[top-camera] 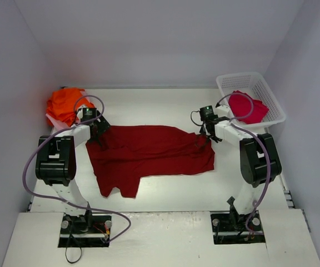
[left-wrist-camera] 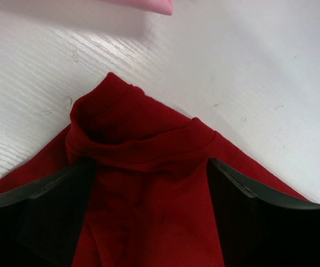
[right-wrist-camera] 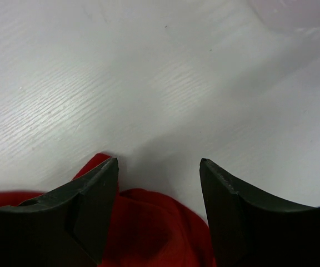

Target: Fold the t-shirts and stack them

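Note:
A large dark red t-shirt [top-camera: 149,153] lies spread on the white table, one part trailing toward the near left. My left gripper [top-camera: 96,133] hovers over its far left corner, jaws open. In the left wrist view that bunched corner [left-wrist-camera: 132,128] lies between the wide-apart fingers of the left gripper [left-wrist-camera: 151,167], not pinched. My right gripper [top-camera: 206,135] is at the shirt's far right edge, also open. In the right wrist view a fold of red cloth [right-wrist-camera: 149,228] sits low between the spread fingers of the right gripper [right-wrist-camera: 159,164]. Bright orange t-shirts [top-camera: 64,104] lie piled at the far left.
A white lattice basket [top-camera: 238,76] stands at the far right with a crimson t-shirt [top-camera: 248,107] inside. A strip of pale pink cloth [left-wrist-camera: 149,4] shows just beyond the red corner. White walls close in the table on three sides.

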